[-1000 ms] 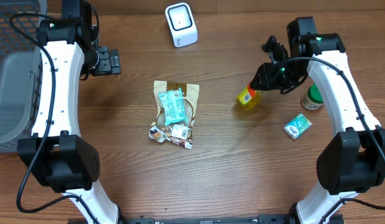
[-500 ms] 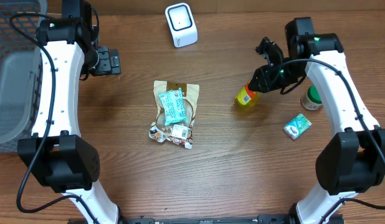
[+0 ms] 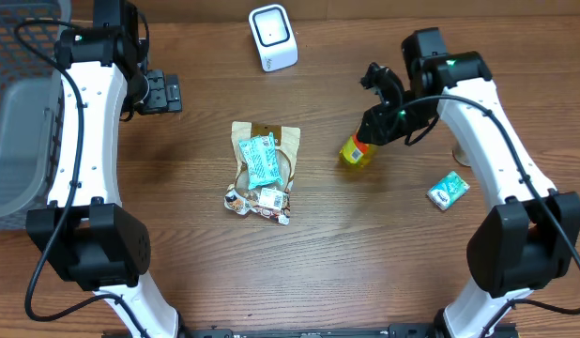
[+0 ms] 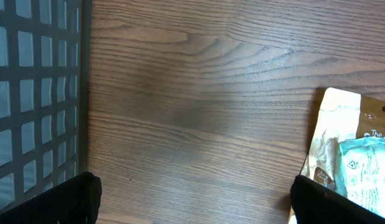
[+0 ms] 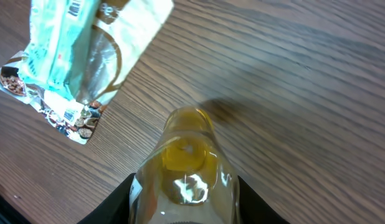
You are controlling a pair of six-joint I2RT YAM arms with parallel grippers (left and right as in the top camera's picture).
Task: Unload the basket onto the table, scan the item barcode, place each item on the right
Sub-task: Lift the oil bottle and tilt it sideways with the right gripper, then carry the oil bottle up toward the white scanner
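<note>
A yellow bottle [image 3: 355,151] hangs tilted above the table right of centre, with my right gripper [image 3: 373,130] shut on it. From the right wrist the bottle [image 5: 186,165] fills the space between the black fingers [image 5: 121,202], its bottom pointing away from the camera. The white barcode scanner [image 3: 272,38] stands at the back centre. My left gripper [image 3: 163,92] is open and empty at the back left. Its fingers [image 4: 68,199] are spread wide over bare wood.
A pile of snack packets [image 3: 263,171] lies mid-table, also seen in the wrist views [image 4: 354,149] [image 5: 86,56]. A teal packet [image 3: 448,191] lies at the right. A dark wire basket [image 3: 18,113] stands at the left edge, its grid [image 4: 30,93] beside the left gripper.
My right arm has carried the yellow bottle leftward, away from the teal packet. The left arm has stayed still.
</note>
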